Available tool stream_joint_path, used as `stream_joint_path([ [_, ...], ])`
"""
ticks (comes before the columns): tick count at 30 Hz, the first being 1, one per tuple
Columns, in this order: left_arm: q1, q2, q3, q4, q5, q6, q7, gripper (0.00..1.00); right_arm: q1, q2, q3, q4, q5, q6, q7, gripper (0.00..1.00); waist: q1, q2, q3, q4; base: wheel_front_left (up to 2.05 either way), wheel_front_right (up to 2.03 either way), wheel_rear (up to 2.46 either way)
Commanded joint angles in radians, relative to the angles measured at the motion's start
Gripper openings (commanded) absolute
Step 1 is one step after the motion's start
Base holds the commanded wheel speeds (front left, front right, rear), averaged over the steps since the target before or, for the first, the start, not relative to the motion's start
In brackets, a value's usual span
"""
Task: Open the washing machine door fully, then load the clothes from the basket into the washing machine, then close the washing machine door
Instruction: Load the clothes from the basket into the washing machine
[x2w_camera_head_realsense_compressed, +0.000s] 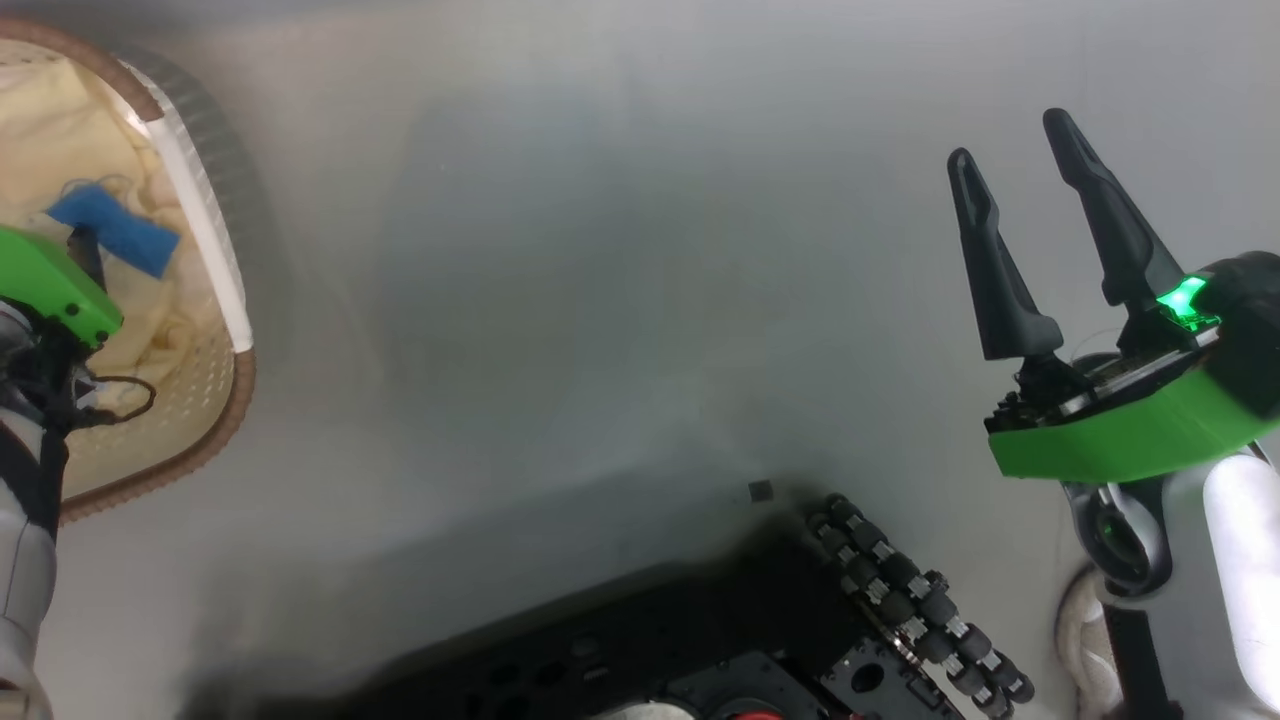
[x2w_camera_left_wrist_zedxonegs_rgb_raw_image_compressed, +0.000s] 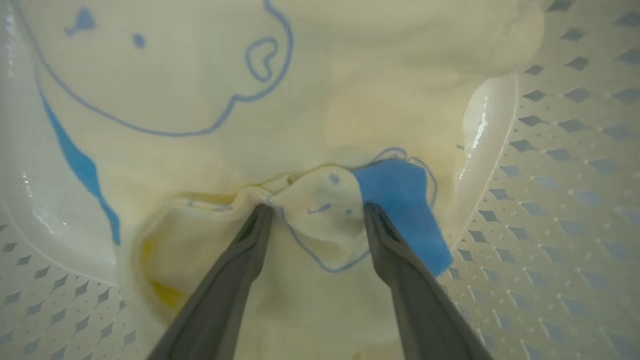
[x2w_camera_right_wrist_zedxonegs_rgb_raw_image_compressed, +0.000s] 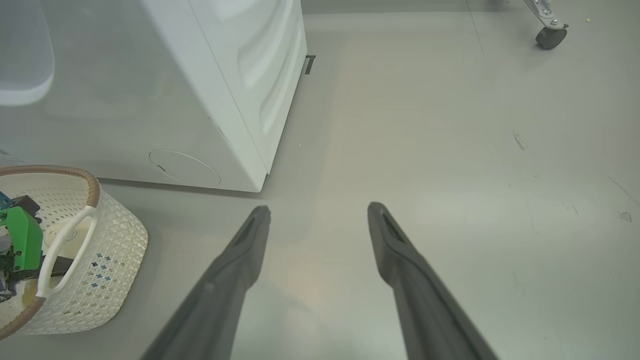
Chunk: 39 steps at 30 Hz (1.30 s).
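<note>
Grey smooth floor, bare between the items listed.

- Left gripper: nearest item. Down inside the basket, fingers spread rather than clenched. The tips press either side of a raised fold of the clothes; nothing gripped yet.
- Clothes: cream fabric with blue bear outlines, and a blue patch just beside one fingertip. All of it lies in the basket.
- Basket: perforated cream walls, brown braided rim, white loop handle. Stands on the floor near the washing machine.
- Right gripper: fingers apart, empty, over bare floor, well apart from the basket.
- Washing machine: white lower corner visible. Door mostly out of sight, so whether it is open cannot be told.
- Caster wheel: farthest item.

Progress, as judged: first pick about to be made; loading and closing the door remain.
</note>
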Motion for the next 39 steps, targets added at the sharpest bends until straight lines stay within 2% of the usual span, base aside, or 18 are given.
stream_joint_path([
  [1, 0.026, 0.039, 0.015, 0.004, -0.005, 0.008, -0.004, 1.0, 0.048, -0.014, 0.008, -0.036, 0.006, 0.0, -0.004, 1.0, -0.0002, 0.0001, 0.014, 0.005, 0.0, 0.0, 0.0],
  [6, 0.027, 0.009, 0.022, 0.022, -0.014, 0.023, -0.052, 1.0, 0.084, -0.022, -0.006, -0.08, 0.007, 0.0, 0.003, 1.0, -0.0002, 0.0001, 0.027, 0.017, 0.0, 0.0, 0.0],
  [7, 0.029, 0.0, 0.021, 0.025, -0.016, 0.02, -0.055, 0.92, 0.092, -0.022, -0.01, -0.089, 0.007, 0.0, 0.006, 1.0, -0.0002, 0.0001, 0.028, 0.019, 0.0, 0.0, 0.0],
  [8, 0.031, -0.009, 0.022, 0.028, -0.02, 0.015, -0.058, 0.56, 0.098, -0.023, -0.013, -0.097, 0.007, 0.0, 0.008, 1.0, -0.0002, 0.0001, 0.029, 0.021, 0.0, 0.0, 0.0],
  [9, 0.031, -0.014, 0.024, 0.03, -0.021, 0.019, -0.072, 0.56, 0.104, -0.023, -0.016, -0.106, 0.007, 0.0, 0.01, 1.0, -0.0002, 0.0001, 0.03, 0.023, 0.0, 0.0, 0.0],
  [10, 0.032, -0.02, 0.023, 0.033, -0.021, 0.021, -0.081, 0.0, 0.109, -0.022, -0.018, -0.112, 0.006, 0.0, 0.013, 1.0, -0.0002, 0.0001, 0.031, 0.024, 0.0, 0.0, 0.0],
  [17, 0.026, -0.041, 0.02, 0.04, -0.02, 0.011, -0.175, 0.0, 0.111, -0.018, -0.029, -0.134, 0.002, 0.0, 0.023, 1.0, -0.0002, 0.0001, 0.029, 0.032, 0.0, 0.0, 0.0],
  [26, 0.026, -0.021, 0.019, 0.034, -0.009, -0.013, -0.335, 0.0, 0.064, -0.012, -0.026, -0.105, 0.009, 0.0, 0.004, 1.0, -0.0002, 0.0001, 0.013, 0.037, 0.0, 0.0, 0.0],
  [30, 0.044, -0.038, 0.009, 0.018, 0.004, -0.027, -0.399, 0.0, 0.048, -0.013, -0.041, -0.08, 0.004, 0.0, -0.004, 1.0, -0.0002, 0.0001, -0.025, 0.065, 0.0, 0.0, 0.0],
  [35, 0.094, -0.054, 0.008, -0.044, 0.035, -0.014, -0.429, 0.0, 0.053, -0.016, -0.06, -0.061, -0.004, 0.0, 0.0, 1.0, -0.0002, 0.0001, -0.102, 0.099, 0.0, 0.0, 0.0],
  [39, 0.168, -0.053, 0.056, -0.208, 0.084, 0.028, -0.431, 0.0, 0.065, -0.018, -0.079, -0.061, -0.011, 0.0, 0.01, 1.0, -0.0002, 0.0001, -0.167, 0.121, 0.0, 0.0, 0.0],
])
